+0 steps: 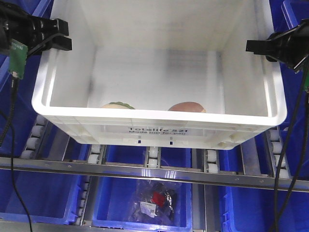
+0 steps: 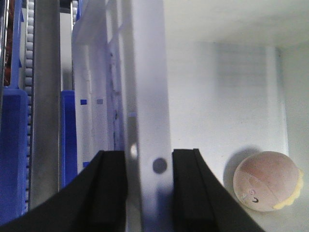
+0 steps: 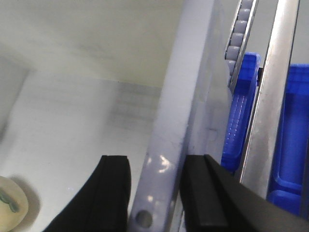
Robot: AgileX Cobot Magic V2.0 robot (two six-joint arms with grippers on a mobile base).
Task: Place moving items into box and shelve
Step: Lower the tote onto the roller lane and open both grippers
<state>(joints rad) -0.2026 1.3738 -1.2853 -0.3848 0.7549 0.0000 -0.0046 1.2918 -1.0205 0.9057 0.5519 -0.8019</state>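
Several blue bins, one apparently holding packets, underlie the box.

The box is smooth white plastic with a slight sheen. The pinkish toy looks soft, matt cloth (fine nap). The rails are brushed metal; the bins are glossy blue plastic.

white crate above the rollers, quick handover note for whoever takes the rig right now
Left gripper: straddles the large white plastic crate's left rim; grips it.
Right gripper: same on the right rim.
Pinkish-red dome toy with a yellow edge and pale yellow toy with a green ridge: both lie inside the crate.
Done: loading.
Left: shelving. The crate is held up over the roller rack above blue plastic bins.
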